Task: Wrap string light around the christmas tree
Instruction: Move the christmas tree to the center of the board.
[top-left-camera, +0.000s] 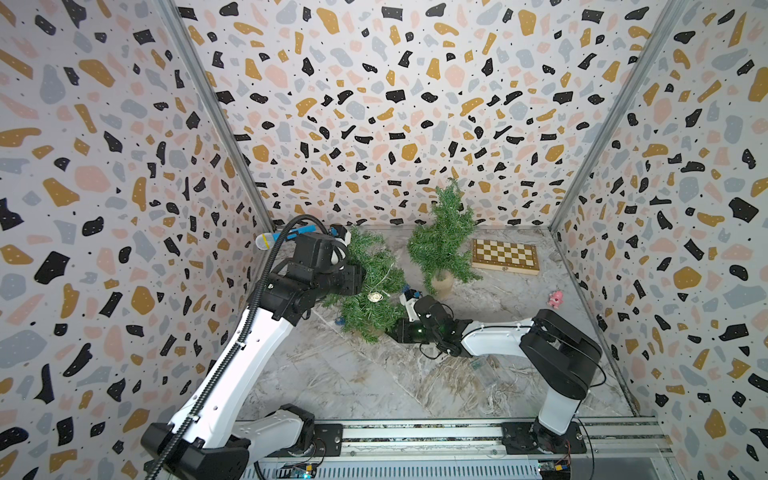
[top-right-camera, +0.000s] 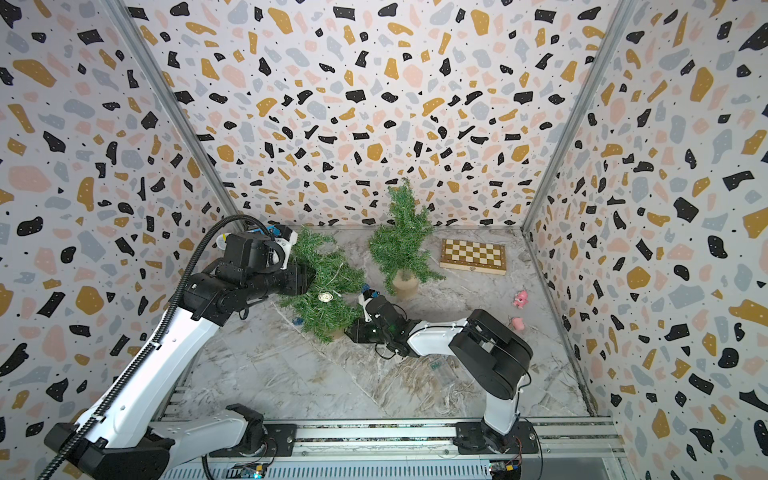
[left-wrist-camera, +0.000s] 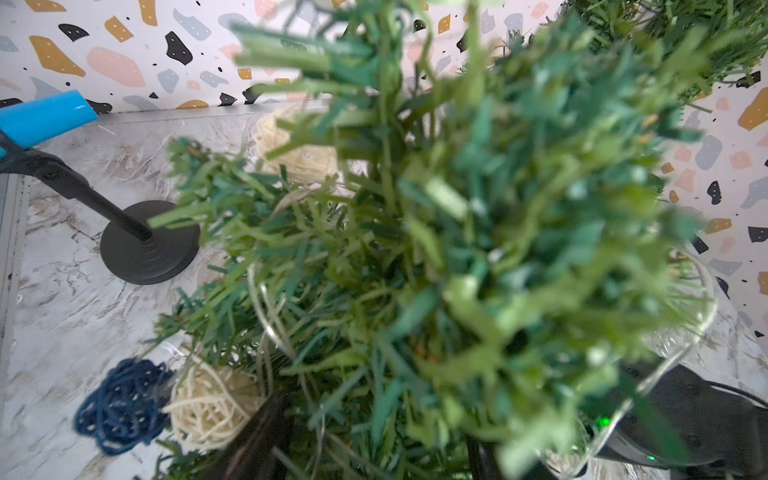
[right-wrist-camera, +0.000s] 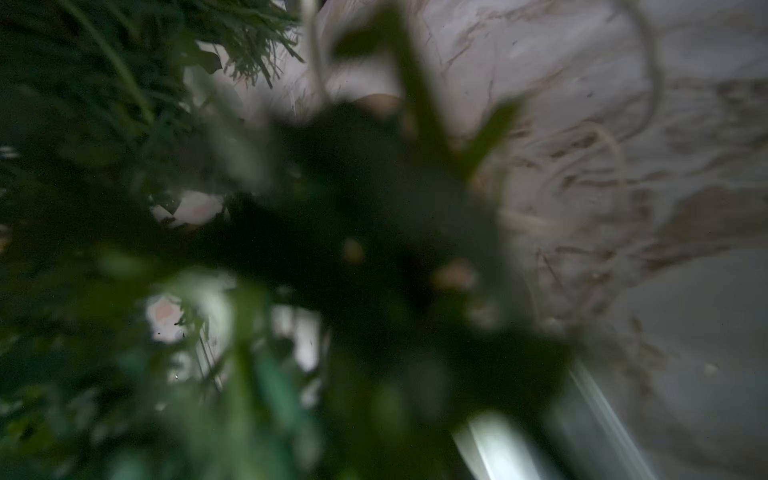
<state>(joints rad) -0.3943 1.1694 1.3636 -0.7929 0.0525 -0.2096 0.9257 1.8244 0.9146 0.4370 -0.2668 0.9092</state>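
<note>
The christmas tree (top-left-camera: 370, 299) stands left of centre on the marble table (top-left-camera: 353, 382), with the string light (left-wrist-camera: 259, 311) looped through its lower branches. The left gripper (top-left-camera: 360, 279) is buried in its left side and the right gripper (top-left-camera: 392, 331) at its base; whether either grasps anything I cannot tell. A second tree (top-left-camera: 442, 237) crowds it on the right. A blue ball (left-wrist-camera: 120, 405) and a cream wicker ball (left-wrist-camera: 208, 409) lie at its foot, and a black stand (left-wrist-camera: 149, 245) sits far left. A chessboard (top-left-camera: 505, 255) and a pink toy (top-left-camera: 555, 298) lie near the right wall. The near half lies open up to the rail (top-left-camera: 415, 432).
</note>
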